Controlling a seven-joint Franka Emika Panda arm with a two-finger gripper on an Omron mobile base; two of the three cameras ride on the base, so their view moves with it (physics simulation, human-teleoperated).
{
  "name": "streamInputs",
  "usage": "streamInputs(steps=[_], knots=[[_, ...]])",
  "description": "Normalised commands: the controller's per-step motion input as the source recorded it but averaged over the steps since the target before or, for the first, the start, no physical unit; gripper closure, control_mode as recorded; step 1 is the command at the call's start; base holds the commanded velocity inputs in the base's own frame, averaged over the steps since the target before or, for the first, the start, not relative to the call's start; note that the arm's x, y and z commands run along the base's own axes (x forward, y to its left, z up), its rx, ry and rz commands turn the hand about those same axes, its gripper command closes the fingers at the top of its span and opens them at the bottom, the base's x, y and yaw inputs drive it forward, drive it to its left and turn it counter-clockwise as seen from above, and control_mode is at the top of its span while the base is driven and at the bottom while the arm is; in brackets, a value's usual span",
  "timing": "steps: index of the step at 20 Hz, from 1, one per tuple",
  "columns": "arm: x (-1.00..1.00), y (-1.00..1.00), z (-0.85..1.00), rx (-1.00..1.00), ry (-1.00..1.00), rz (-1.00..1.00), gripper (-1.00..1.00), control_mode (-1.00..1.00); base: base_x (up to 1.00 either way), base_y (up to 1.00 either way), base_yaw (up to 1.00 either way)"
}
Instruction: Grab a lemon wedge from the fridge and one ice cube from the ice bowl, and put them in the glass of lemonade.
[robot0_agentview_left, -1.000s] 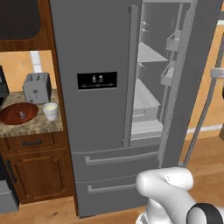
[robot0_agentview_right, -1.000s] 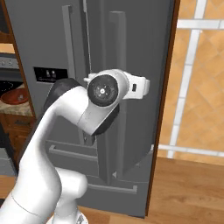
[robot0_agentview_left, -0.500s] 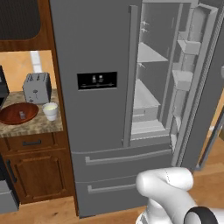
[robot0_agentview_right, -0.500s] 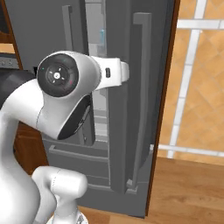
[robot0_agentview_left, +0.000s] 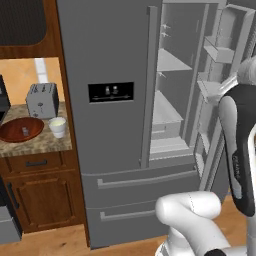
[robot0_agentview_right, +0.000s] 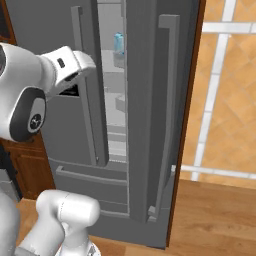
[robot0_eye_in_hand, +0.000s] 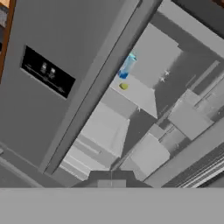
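Kitchen floor of orange-brown boards runs along the foot of the fridge (robot0_agentview_left: 110, 60), whose right door (robot0_agentview_right: 150, 110) stands swung open. Nearest, the gripper (robot0_eye_in_hand: 111, 183) hangs in front of that opening with its two dark tips pressed together and nothing between them. Beyond the tips come the lower shelves and door bins, bare grey. Further in, on a pale shelf in the hand view, lies the lemon wedge (robot0_eye_in_hand: 124, 86), a tiny yellow-green piece, just beside the foot of the light-blue bottle (robot0_eye_in_hand: 127, 65) and apart from the shelf edge. It is too small here to tell which way its thin edge points or how its long axis lies; that needs a closer look.

I judge the wedge to be light, soft and a little slick, so a gentle pinch across its thick middle, rind against flesh, should hold it; a hard squeeze would crush it or shoot it out. The jaws must part before going in, and the bottle leaves little room on that side.

Farthest off, on the speckled counter (robot0_agentview_left: 35, 145) left of the fridge, the ice bowl (robot0_agentview_left: 21, 129) holds one ice cube (robot0_agentview_left: 25, 131), with the glass of lemonade (robot0_agentview_left: 57, 126) just beside the bowl's rim and a grey toaster (robot0_agentview_left: 42, 100) behind
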Motion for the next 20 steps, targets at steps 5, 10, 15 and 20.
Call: streamInputs(steps=[5, 10, 15, 20], knots=[[0.44, 0.39, -0.27, -0.51, 0.00, 0.04, 1.00, -1.00, 0.00, 0.00, 0.00], [0.49, 0.00, -0.09, -0.37, 0.11, 0.00, -1.00, -1.00, 0.00, 0.00, 0.00], [0.32, -0.03, -0.02, -0.36, 0.15, -0.03, -1.00, -1.00, 0.00, 0.00, 0.00], [0.39, -0.62, 0.00, -0.29, 0.03, -0.14, -1.00, -1.00, 0.00, 0.00, 0.00]])
